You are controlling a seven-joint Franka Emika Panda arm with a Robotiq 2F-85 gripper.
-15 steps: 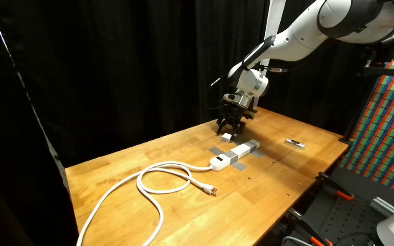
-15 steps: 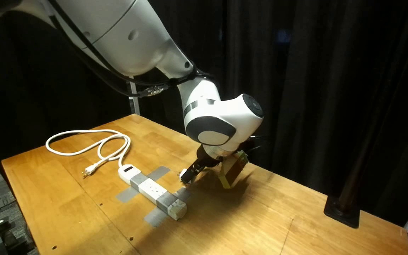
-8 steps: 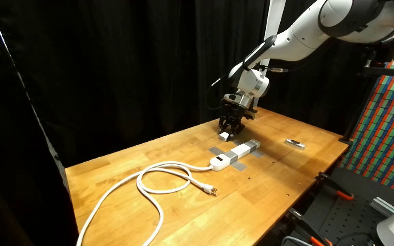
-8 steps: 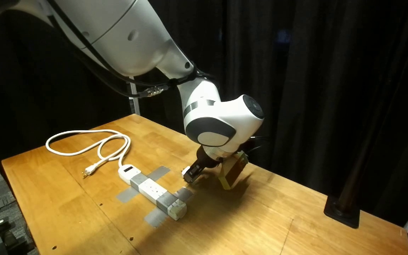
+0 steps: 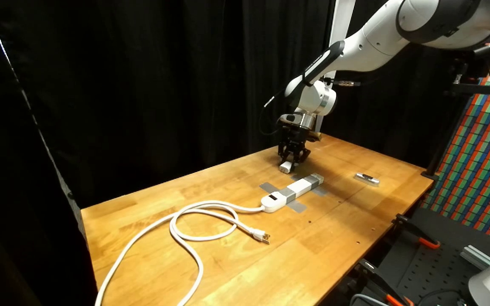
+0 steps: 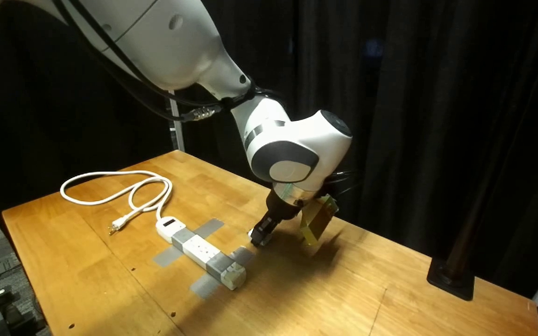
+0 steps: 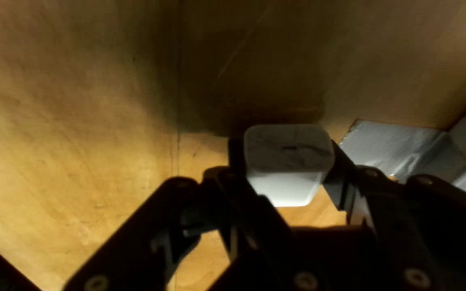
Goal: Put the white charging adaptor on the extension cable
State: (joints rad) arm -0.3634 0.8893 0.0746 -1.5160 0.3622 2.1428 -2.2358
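Note:
The white charging adaptor (image 5: 285,167) is a small rounded block near the far edge of the wooden table. In the wrist view the adaptor (image 7: 289,151) sits between the dark fingers, which touch it on both sides. My gripper (image 7: 288,161) is shut on it. Whether the adaptor rests on the wood or hangs just above it, I cannot tell. The extension cable's white strip (image 5: 299,186) lies close by, taped down with grey tape, in both exterior views. Sockets on the strip (image 6: 201,250) face up. Only a corner near the tape shows in the wrist view.
A thick white cord (image 5: 185,238) loops over the table, ending in a pronged plug (image 5: 260,234). A small dark and silver object (image 5: 367,179) lies beyond the strip. Grey tape (image 7: 392,145) spreads beside the strip. A dark post foot (image 6: 451,280) stands at the table's edge.
The fingers have closed on the adaptor. Gripper and adaptor have since shifted together, to the right in both exterior views, and the adaptor has turned a little. The strip and cord stay put.

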